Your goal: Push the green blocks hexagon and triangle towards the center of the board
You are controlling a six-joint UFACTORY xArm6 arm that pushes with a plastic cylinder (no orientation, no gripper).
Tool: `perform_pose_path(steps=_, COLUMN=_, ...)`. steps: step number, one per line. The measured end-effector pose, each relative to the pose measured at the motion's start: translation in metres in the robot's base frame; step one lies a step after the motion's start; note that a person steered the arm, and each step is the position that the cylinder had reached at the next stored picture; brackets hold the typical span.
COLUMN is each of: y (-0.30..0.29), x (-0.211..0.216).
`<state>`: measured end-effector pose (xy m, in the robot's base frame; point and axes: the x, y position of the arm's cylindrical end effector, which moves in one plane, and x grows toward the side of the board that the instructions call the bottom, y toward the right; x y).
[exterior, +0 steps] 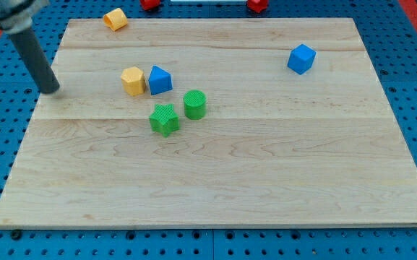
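Standing at the desk's (215,209) left edge, my tip (50,90) is well apart from every block; this rod carries no claw. The green star-shaped block (164,119) and green round block (194,104) sit just left of centre, probably needing a rightward nudge.

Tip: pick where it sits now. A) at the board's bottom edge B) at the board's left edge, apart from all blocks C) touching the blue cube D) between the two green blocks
B: my tip is at the board's left edge, left of the yellow block and touching nothing.
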<state>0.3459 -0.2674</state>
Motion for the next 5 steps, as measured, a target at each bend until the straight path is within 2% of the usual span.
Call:
perform_pose_path(steps=1, y=0.104, x=-0.046)
perform_pose_path(steps=2, y=0.1, x=0.005)
perform_pose_path(steps=3, y=0.126, x=0.039)
perform_pose_path(steps=4, y=0.181, x=0.057)
perform_pose_path(steps=5, y=0.128, x=0.021)
